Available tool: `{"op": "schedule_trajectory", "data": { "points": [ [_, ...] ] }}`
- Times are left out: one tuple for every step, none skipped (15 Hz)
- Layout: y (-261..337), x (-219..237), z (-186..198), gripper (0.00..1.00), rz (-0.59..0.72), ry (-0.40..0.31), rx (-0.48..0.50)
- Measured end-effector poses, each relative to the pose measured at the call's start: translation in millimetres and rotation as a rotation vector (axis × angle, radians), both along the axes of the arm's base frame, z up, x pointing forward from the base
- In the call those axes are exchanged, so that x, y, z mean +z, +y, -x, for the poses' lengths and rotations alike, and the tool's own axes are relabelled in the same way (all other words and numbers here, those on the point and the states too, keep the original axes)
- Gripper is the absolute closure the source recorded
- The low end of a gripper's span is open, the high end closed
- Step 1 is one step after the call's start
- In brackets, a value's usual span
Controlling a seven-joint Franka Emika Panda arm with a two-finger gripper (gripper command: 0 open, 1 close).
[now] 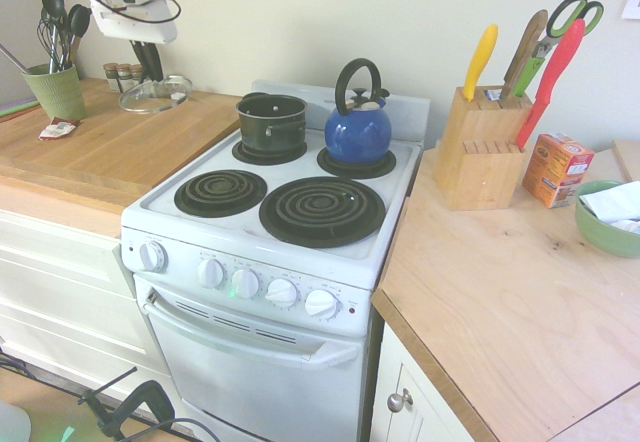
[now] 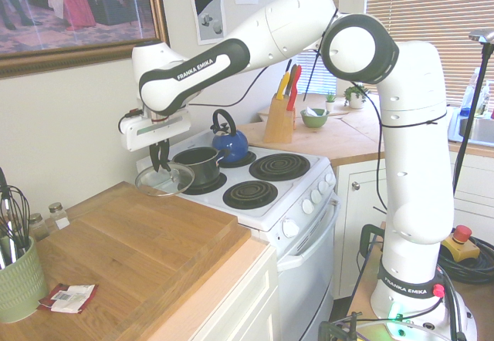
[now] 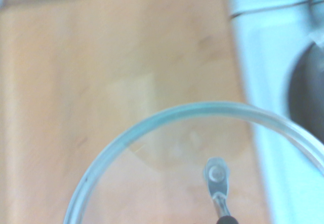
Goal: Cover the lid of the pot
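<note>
The round glass lid [image 2: 164, 181] with a metal rim hangs just above the wooden counter's edge, left of the stove. My gripper [image 2: 160, 160] is shut on its black handle from above. In the first exterior view the lid [image 1: 155, 96] shows at the back of the counter under the gripper [image 1: 150, 64]. The dark pot [image 1: 271, 122] stands uncovered on the rear left burner, a short way from the lid; it is also in the second exterior view [image 2: 197, 163]. The wrist view shows the lid's rim [image 3: 192, 108] over the wood.
A blue kettle [image 1: 358, 128] sits on the rear right burner beside the pot. A green utensil holder [image 1: 57, 90] and spice jars [image 1: 121, 75] stand on the left counter. A knife block [image 1: 482, 147], an orange box [image 1: 556, 168] and a green bowl [image 1: 606, 227] are on the right counter.
</note>
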State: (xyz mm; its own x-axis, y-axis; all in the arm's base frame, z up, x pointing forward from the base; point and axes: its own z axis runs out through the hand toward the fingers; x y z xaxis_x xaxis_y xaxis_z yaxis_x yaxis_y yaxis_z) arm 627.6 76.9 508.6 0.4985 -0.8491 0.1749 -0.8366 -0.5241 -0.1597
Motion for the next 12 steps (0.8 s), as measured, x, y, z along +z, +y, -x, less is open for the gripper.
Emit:
{"op": "schedule_trajectory", "data": {
  "points": [
    [-20,8,-4,1.0,-0.001,-0.006,-0.034],
    [-39,15,-6,1.0,-0.005,-0.011,-0.067],
    [-60,21,-8,1.0,-0.011,-0.017,-0.101],
    [-78,25,-9,1.0,-0.016,-0.02,-0.13],
    [-95,29,-11,1.0,-0.021,-0.025,-0.156],
    [-110,31,-13,1.0,-0.026,-0.026,-0.177],
    [-124,33,-15,1.0,-0.03,-0.025,-0.196],
    [-137,34,-19,1.0,-0.034,-0.028,-0.214],
    [-148,32,-23,1.0,-0.038,-0.028,-0.228],
    [-159,28,-29,1.0,-0.042,-0.026,-0.24],
    [-168,23,-35,1.0,-0.046,-0.022,-0.25],
    [-178,18,-42,1.0,-0.05,-0.015,-0.258]
  ]
}}
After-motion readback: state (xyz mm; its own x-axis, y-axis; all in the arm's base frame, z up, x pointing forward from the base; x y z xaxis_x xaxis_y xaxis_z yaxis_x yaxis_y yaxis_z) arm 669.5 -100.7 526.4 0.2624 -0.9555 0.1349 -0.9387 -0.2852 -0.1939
